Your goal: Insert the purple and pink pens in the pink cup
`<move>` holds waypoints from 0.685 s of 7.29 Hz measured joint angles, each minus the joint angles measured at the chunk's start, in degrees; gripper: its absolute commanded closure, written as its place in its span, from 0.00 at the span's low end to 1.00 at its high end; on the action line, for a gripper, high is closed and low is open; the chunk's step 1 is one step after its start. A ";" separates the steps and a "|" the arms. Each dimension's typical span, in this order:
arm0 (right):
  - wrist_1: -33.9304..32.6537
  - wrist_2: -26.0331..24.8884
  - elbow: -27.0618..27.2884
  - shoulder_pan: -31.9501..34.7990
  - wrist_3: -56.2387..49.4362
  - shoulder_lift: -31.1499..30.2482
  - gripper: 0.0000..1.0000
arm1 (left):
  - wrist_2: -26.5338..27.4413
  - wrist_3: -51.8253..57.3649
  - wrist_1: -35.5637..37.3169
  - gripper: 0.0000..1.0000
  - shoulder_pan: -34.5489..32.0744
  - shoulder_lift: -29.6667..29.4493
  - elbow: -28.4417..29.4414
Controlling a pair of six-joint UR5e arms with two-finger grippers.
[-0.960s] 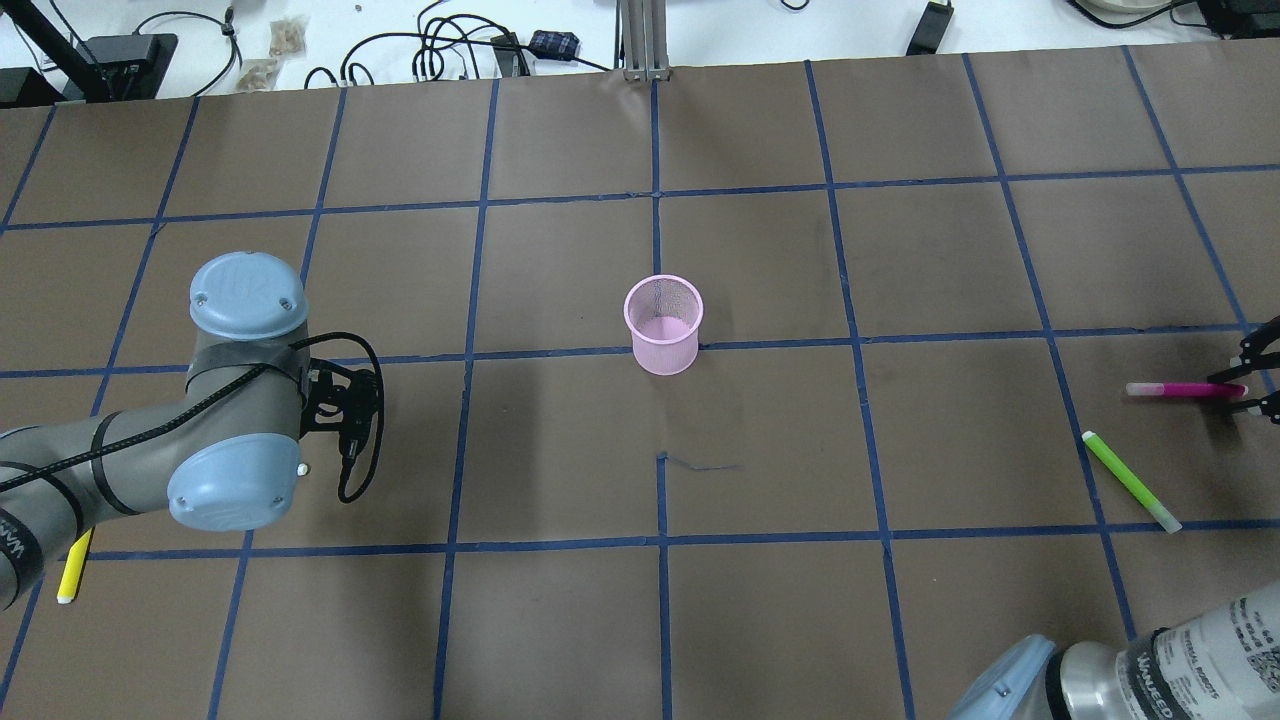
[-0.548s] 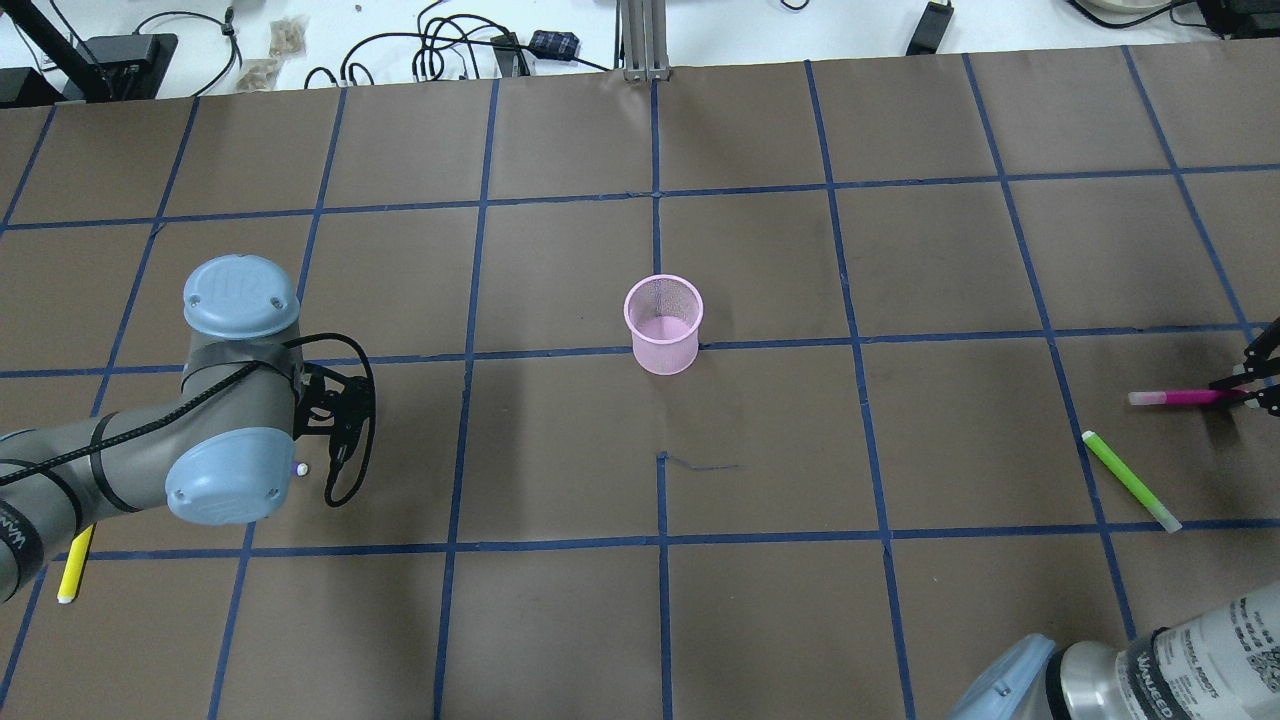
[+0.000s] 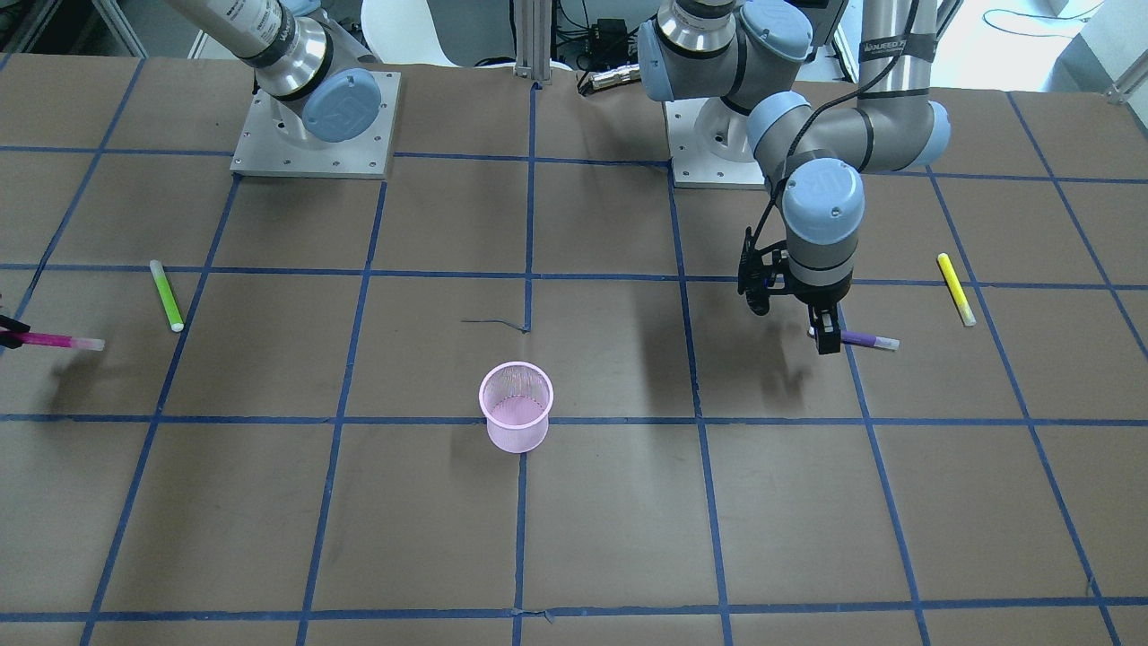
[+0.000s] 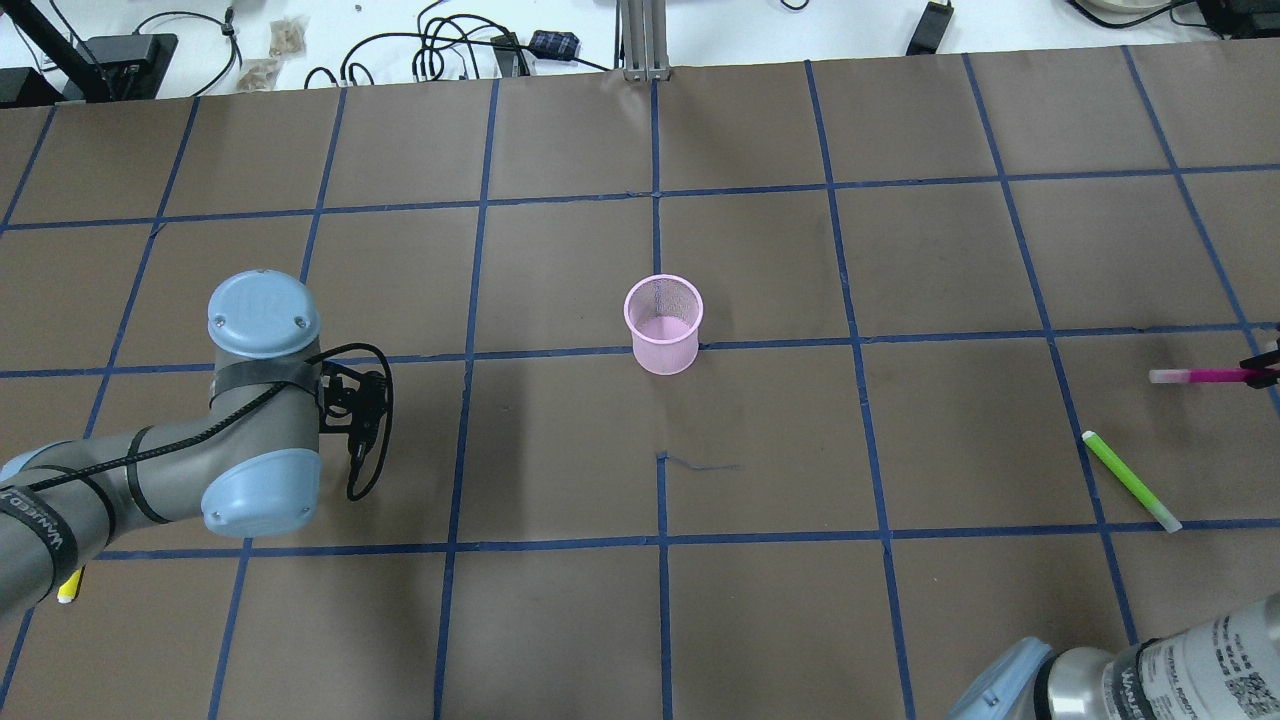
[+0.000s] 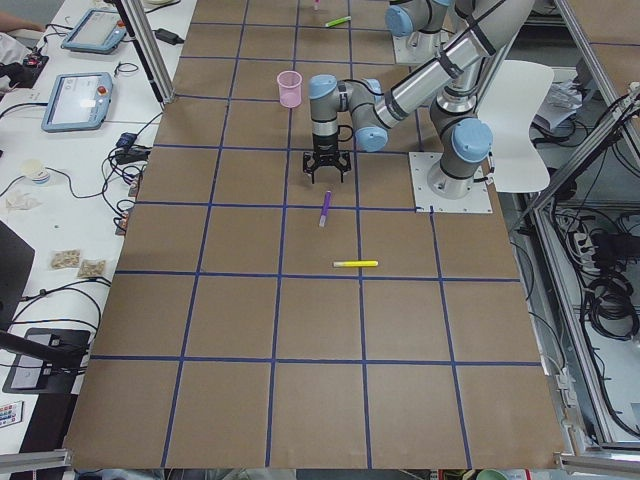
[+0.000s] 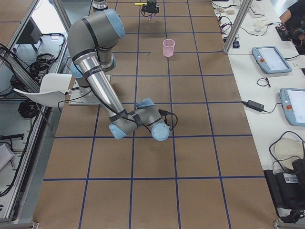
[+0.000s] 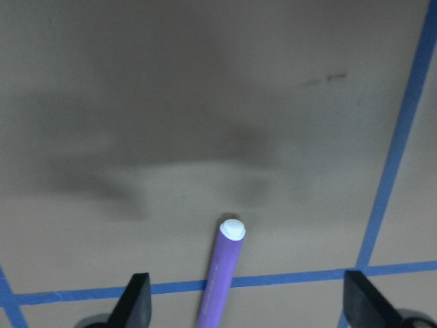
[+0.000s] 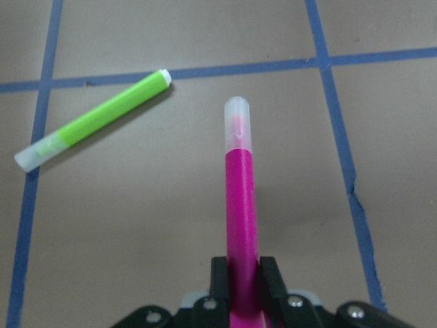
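Observation:
The pink mesh cup (image 4: 663, 325) stands upright at the table's middle and also shows in the front view (image 3: 516, 408). My right gripper (image 8: 242, 277) is shut on the pink pen (image 8: 240, 205) and holds it level, a little above the table at the far right edge (image 4: 1200, 376). My left gripper (image 7: 246, 297) is open, its fingers (image 7: 136, 304) wide apart on either side of the purple pen (image 7: 224, 263), which lies flat on the table (image 3: 865, 341). In the overhead view the left wrist hides the purple pen.
A green pen (image 4: 1130, 480) lies on the table close to the pink pen and also shows in the right wrist view (image 8: 95, 119). A yellow pen (image 3: 956, 289) lies beyond the left arm, near the table's left end. Blue tape lines grid the brown table cover.
The right gripper has shut on the pink pen and lifted it. The left wrist has shifted a little right over the purple pen, hiding its tip in the overhead view.

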 measured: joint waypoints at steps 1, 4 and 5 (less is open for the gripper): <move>1.11 -0.54 0.04 2.56 3.61 -3.51 0.94 | 0.58 0.18 2.99 0.02 0.75 -0.89 -1.40; 2.17 -5.75 0.18 19.25 25.73 -15.24 0.93 | -0.68 2.67 5.00 0.07 5.97 -1.95 -3.26; 1.97 -7.94 0.11 26.35 34.57 -17.16 0.93 | -1.80 2.81 5.07 0.12 5.79 -1.84 -3.57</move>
